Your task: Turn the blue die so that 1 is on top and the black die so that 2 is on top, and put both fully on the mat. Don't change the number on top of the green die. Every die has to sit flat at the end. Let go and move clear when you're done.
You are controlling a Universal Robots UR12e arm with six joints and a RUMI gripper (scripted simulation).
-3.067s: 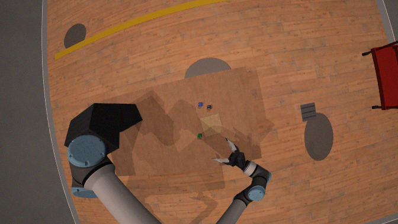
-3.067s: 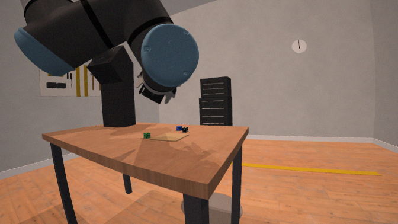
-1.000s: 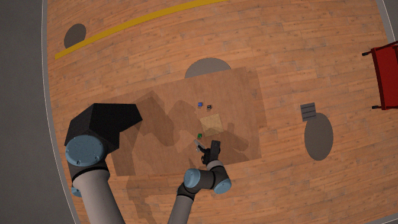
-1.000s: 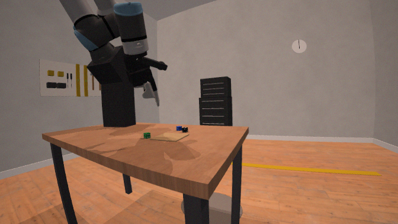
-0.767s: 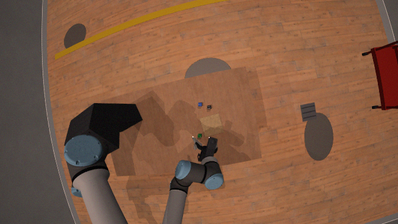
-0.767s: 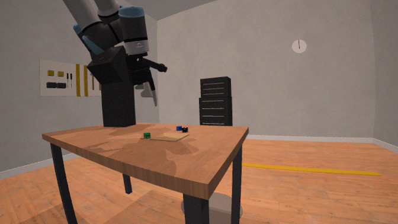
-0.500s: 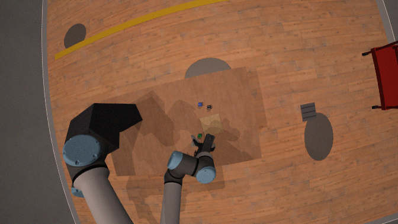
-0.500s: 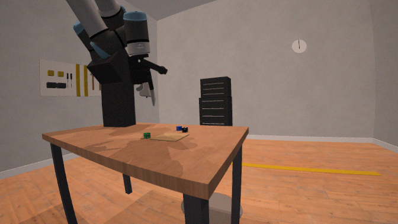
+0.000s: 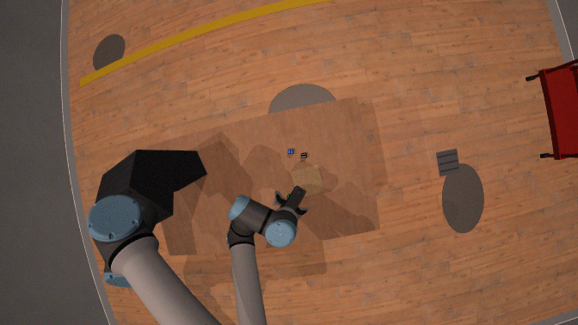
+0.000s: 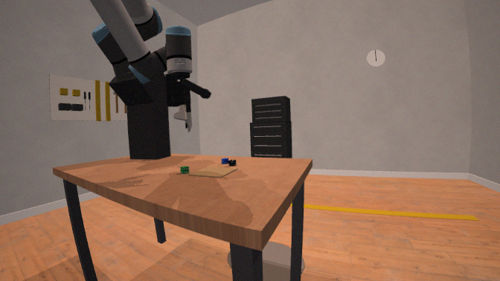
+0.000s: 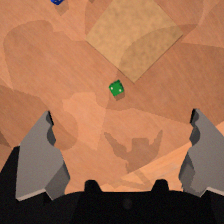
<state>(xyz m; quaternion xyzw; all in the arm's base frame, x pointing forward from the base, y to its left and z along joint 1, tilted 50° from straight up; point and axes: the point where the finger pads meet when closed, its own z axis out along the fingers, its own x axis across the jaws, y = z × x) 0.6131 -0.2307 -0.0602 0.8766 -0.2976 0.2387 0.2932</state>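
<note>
While the blue die (image 9: 291, 151) (image 10: 225, 160) (image 11: 57, 1) is a cube with no long axis, its sides run nearly square to the top view's edges, and what seem to be four white pips face up. It sits flat on the wooden tabletop (image 9: 344, 129) (image 10: 238, 193) (image 11: 25, 75), off the mat. Just beside it, with a gap between, the black die (image 9: 304, 156) (image 10: 232, 163) also sits off the mat, its white pips too small to count. The square tan mat (image 9: 307, 180) (image 10: 213, 172) (image 11: 135, 37) lies nearby, cornerwise in the wrist view. Near its corner, the pipped green die (image 9: 288, 196) (image 10: 184, 169) (image 11: 116, 88) rests on the wood, turned at an angle in the wrist view. Above the table, the two-jaw gripper (image 9: 292, 202) (image 10: 182, 120) (image 11: 120, 110) has its grey fingers spread fully apart, holding nothing and touching none of the dice.

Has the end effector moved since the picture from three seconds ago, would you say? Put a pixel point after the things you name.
Yes: in the top view the end effector (image 9: 291, 204) (image 10: 199, 111) (image 11: 120, 110) has shifted left, nearer the mat (image 9: 307, 178) (image 10: 213, 172) (image 11: 134, 37).
</note>
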